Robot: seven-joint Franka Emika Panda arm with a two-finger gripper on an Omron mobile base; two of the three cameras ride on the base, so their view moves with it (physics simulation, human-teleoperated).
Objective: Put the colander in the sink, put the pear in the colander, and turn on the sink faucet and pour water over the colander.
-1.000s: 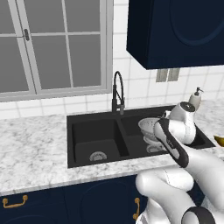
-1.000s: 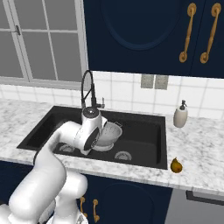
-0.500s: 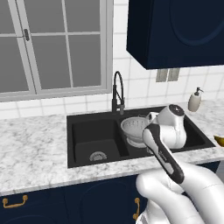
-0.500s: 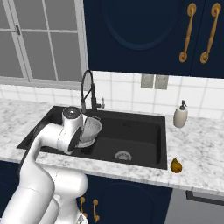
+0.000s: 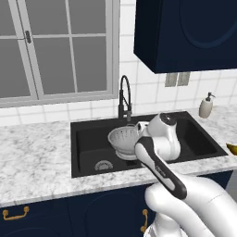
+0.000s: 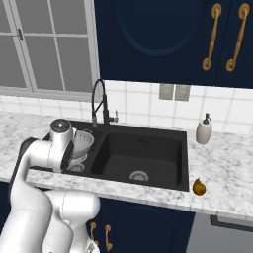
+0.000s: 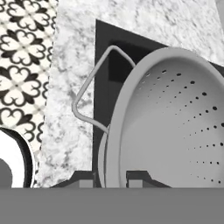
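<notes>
Colander (image 5: pixel 125 140) hung over the sink's (image 5: pixel 88 139) left basin, rim pinched by the gripper (image 7: pixel 114 177). Hand view showed its wire handle and fingertips (image 7: pixel 139 176) straddling the rim. Right base view alone showed the pear (image 6: pixel 198 187) whole, on the counter's (image 6: pixel 222 168) front edge, right of the sink.

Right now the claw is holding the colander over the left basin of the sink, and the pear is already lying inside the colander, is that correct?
Not quite: the pear is not inside the colander; it sits on the counter right of the sink, as the right base view shows. The claw does hold the colander by its rim over the left basin.
</notes>
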